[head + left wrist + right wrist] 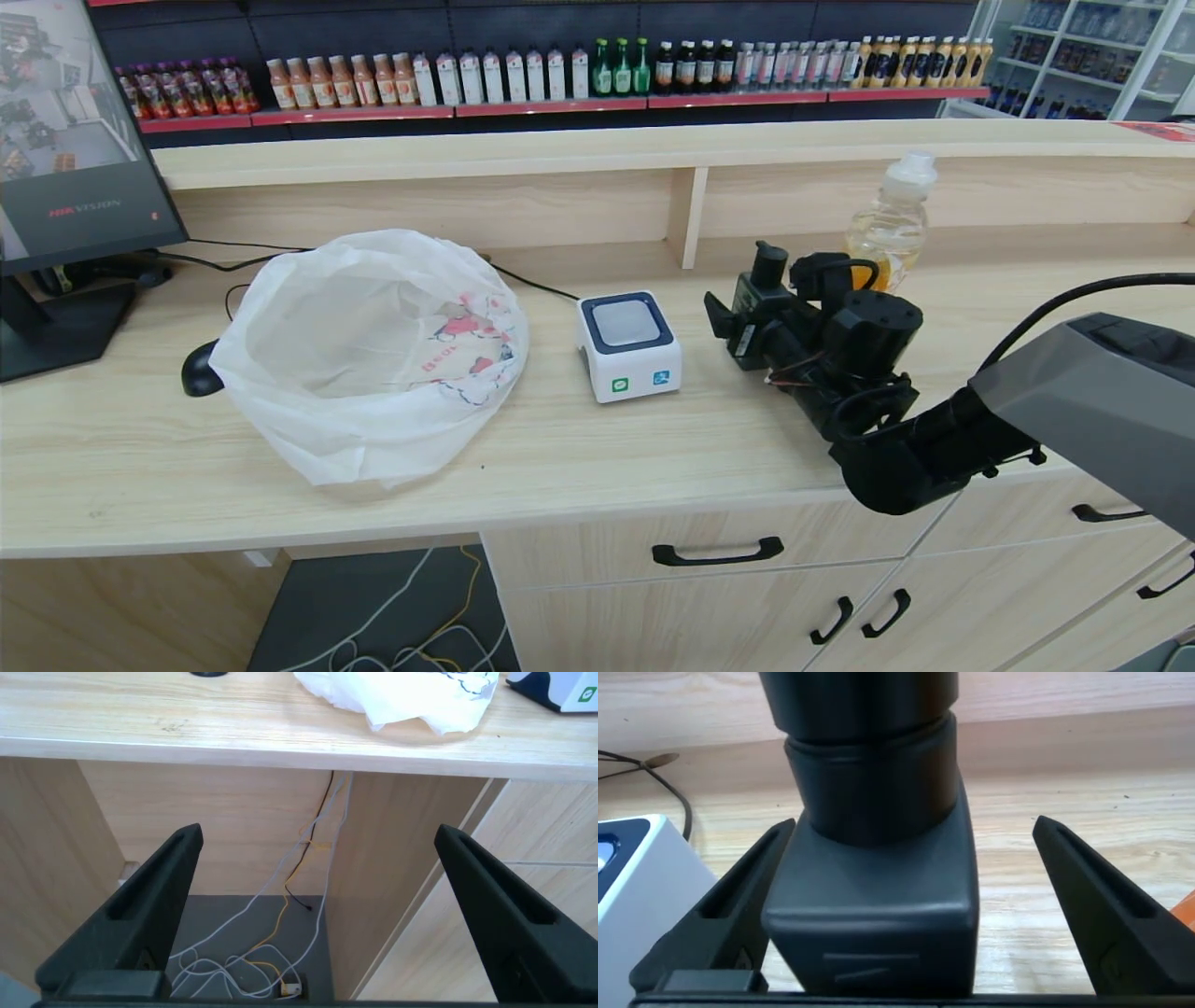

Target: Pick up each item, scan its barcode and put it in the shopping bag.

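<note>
A dark grey bottle (878,868) with a round black cap stands on the wooden counter (560,448), right of the white barcode scanner (627,345). My right gripper (750,315) is open around it. In the right wrist view the bottle sits between the two fingers (738,915), close to one and well apart from the other. The white plastic shopping bag (373,355) lies open left of the scanner. A clear bottle of yellow drink (892,229) stands behind my right arm. My left gripper (318,835) is open, holds nothing, and is in front of the counter's front edge.
A monitor (75,140) and a black mouse (199,369) are at the counter's left end, with a cable running behind the bag. A raised wooden shelf (653,149) backs the counter. Drawers with black handles (717,553) are below, and loose cables (280,952) lie on the floor.
</note>
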Controlling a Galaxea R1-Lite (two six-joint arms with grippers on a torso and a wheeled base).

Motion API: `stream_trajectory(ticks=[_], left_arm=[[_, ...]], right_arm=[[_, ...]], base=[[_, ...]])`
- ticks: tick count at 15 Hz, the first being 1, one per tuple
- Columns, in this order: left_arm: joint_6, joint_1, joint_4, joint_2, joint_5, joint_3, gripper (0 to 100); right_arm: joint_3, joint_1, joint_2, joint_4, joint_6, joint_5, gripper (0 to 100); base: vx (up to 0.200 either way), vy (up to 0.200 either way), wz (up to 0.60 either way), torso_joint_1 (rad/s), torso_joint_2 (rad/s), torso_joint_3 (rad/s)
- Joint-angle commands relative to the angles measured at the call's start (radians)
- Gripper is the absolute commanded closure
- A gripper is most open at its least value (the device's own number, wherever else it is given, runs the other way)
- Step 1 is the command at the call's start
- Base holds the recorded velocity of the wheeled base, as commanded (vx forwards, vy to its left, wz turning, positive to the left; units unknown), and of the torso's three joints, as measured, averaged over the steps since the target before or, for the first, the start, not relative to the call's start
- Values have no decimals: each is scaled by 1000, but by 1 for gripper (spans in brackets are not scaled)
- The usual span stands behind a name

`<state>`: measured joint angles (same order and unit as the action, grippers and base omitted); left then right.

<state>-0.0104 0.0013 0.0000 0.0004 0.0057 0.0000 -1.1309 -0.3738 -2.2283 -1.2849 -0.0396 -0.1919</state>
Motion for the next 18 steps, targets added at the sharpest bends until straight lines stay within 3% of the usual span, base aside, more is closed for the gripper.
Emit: stream_trajectory(ticks=[1, 2, 18], left_arm=[[0, 0, 0, 0, 0, 0, 0], [0, 0, 0, 0, 0, 0, 0], [0, 0, 0, 0, 0, 0, 0]], right_arm=[[-3, 0, -4, -1, 0, 0, 0], [-3, 0, -5, -1, -10, 0, 100], [5, -2, -16, -70, -14, -6, 100]], base=[[0, 0, 0, 0, 0, 0], [0, 0, 0, 0, 0, 0], [0, 0, 0, 0, 0, 0]])
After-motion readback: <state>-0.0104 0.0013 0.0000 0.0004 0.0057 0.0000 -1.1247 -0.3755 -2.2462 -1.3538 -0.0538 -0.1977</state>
